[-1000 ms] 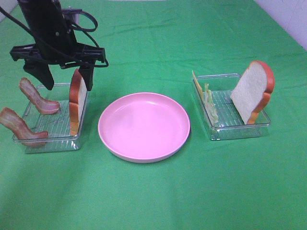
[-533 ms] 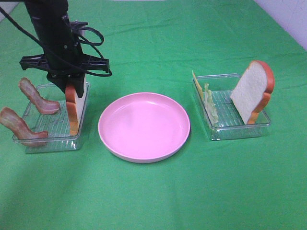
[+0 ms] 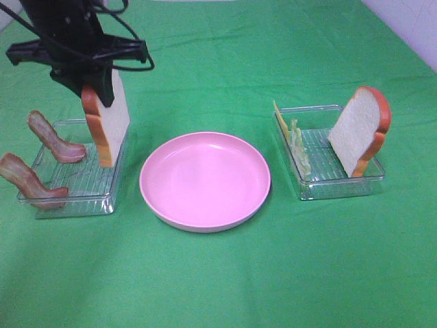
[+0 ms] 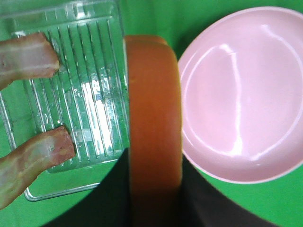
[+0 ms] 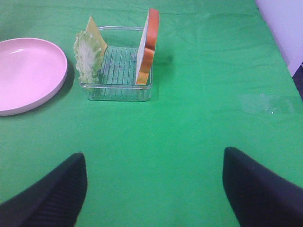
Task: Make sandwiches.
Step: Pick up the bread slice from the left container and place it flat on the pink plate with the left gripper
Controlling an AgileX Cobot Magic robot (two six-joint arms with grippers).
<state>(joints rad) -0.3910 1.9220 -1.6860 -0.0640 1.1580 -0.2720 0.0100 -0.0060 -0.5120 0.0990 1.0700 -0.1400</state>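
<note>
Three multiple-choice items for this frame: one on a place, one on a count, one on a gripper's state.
1. Where is the bread slice in the left gripper, relative to the left tray?
A. upright, at the side away from the bacon strips
B. flat on its floor
C. lying across the bacon strips

2. How many bacon strips are in the left tray?
A. one
B. two
C. four

3. What is the state of the right gripper?
A. shut on a bacon strip
B. shut on a bread slice
C. open, holding nothing

Answers:
1 A: the high view shows the slice on edge at the tray's side opposite the bacon.
2 B: both the high and left wrist views show two strips.
3 C: the right wrist view shows its fingers wide apart over bare cloth.
</note>
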